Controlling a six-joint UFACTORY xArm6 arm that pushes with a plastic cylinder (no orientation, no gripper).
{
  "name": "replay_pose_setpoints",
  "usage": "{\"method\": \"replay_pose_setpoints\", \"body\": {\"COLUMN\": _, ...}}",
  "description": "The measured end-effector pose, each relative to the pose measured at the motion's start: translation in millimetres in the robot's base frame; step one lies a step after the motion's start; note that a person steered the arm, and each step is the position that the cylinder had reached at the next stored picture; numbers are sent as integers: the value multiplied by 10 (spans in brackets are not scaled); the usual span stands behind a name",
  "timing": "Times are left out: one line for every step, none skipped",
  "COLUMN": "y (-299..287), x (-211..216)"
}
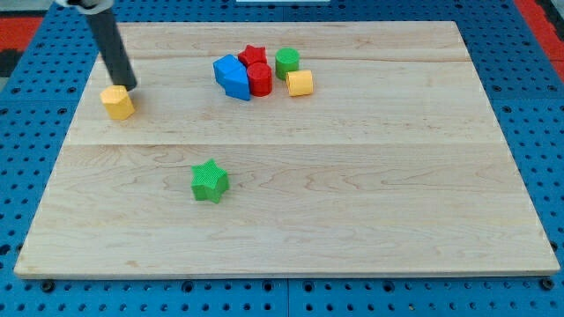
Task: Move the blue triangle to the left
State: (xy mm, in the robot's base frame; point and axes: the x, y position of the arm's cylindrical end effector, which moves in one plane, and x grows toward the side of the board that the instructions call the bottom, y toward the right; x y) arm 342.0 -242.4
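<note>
- The bench (352, 202) is pale wood with long grain lines and plank seams, smooth and matt.
- Around its edges lies a blue perforated base (35, 158), looking like painted metal or plastic; which one cannot be told.
- The rod above my tip (129, 87), near the bench's top-left corner, is dark and matt.
- The green star (210, 181) looks smooth and plain, like plastic.
- The blue block (233, 77), red cylinder (259, 79) and yellow block (117, 102) look like smooth, slightly glossy plastic.
</note>
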Motion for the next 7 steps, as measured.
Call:
{"method": "replay_pose_setpoints", "body": {"y": -115, "x": 167}}
{"method": "replay_pose_setpoints", "body": {"y": -18, "x": 405}}
{"method": "replay_pose_setpoints", "body": {"y": 121, "x": 520}}
{"method": "replay_pose_setpoints", "body": {"y": 531, "x": 636}}
{"method": "replay_pose_setpoints", "body": {"y": 1507, "x": 506}}
{"method": "replay_pose_setpoints", "body": {"y": 1640, "x": 336}}
{"method": "replay_pose_setpoints", "body": {"y": 1941, "x": 187}}
